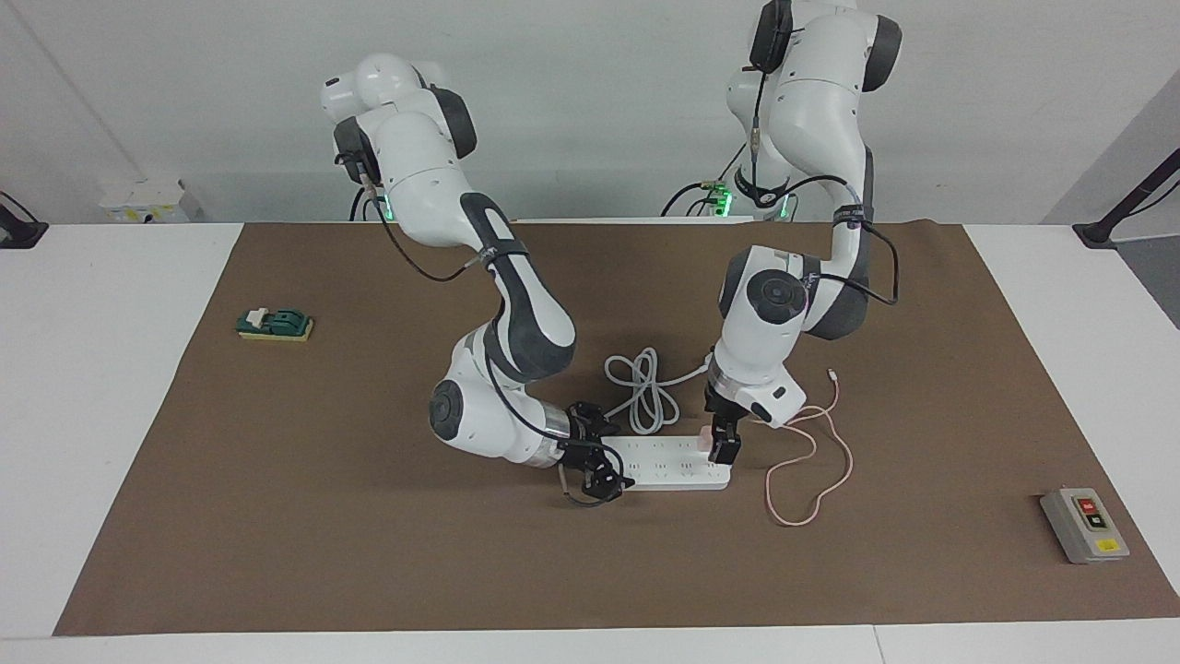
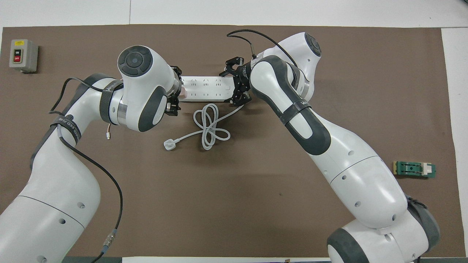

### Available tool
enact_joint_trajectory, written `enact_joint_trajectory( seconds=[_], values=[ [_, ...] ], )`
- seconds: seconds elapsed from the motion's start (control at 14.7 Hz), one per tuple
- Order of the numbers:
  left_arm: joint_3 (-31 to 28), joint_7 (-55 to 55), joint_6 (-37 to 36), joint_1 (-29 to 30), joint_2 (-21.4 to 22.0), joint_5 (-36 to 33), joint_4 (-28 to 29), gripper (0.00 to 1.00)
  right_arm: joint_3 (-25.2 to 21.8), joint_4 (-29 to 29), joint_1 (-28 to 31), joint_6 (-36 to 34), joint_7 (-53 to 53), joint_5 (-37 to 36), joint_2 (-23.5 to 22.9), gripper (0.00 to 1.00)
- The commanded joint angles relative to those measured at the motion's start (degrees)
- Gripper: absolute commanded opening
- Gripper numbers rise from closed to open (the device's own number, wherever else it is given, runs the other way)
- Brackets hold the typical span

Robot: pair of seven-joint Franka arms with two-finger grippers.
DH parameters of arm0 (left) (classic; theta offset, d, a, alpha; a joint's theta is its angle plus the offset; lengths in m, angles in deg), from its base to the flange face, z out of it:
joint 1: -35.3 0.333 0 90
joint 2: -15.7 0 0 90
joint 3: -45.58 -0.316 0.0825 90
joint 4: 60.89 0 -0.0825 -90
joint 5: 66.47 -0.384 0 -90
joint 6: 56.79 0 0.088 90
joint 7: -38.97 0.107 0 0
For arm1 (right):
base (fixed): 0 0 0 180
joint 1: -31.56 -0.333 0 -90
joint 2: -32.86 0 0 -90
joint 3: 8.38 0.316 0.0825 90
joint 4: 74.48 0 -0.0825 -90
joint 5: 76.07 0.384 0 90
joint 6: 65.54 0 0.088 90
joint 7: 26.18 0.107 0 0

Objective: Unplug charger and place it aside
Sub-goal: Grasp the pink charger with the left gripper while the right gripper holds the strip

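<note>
The pale-pink charger (image 1: pixel 704 433) sits plugged into the white power strip (image 1: pixel 668 468) at the strip's end toward the left arm. My left gripper (image 1: pixel 724 444) is down on the charger and hides most of it. In the overhead view only a pink edge of the charger (image 2: pixel 183 93) shows beside the left gripper (image 2: pixel 174 90). The thin pink cable (image 1: pixel 811 475) loops on the mat and ends in a white connector (image 1: pixel 831 373). My right gripper (image 1: pixel 597 458) is open around the strip's other end across its width, as the overhead view (image 2: pixel 237 85) also shows.
The strip's thick white cord (image 1: pixel 645 392) lies coiled nearer the robots, with its plug (image 2: pixel 169 144) on the mat. A grey switch box (image 1: pixel 1083 526) stands toward the left arm's end. A green block (image 1: pixel 275 324) lies toward the right arm's end.
</note>
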Motion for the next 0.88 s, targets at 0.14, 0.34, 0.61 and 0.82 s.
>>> enact_joint_trajectory(
  seconds=[0.14, 0.34, 0.61, 0.82],
  values=[
    [-0.8, -1.2, 1.7, -0.6, 1.3, -0.9, 1.6, 0.0, -0.2, 2.6, 0.0, 2.4, -2.2, 0.3, -2.6, 1.0],
    [-0.8, -1.2, 1.7, -0.1, 1.3, -0.8, 1.5, 0.0, -0.1, 2.1, -0.3, 3.1, -2.3, 0.4, -2.5, 0.42],
    [-0.8, -1.2, 2.1, 0.0, 1.2, -0.6, 0.9, 0.0, -0.1, 1.3, -0.4, 4.2, -2.4, 0.5, -2.3, 0.4],
    [-0.8, -1.2, 1.1, 0.0, 1.2, -0.6, -0.1, 0.0, -0.1, 1.3, -0.4, 4.1, -2.4, 0.7, -2.3, 0.4]
  ],
)
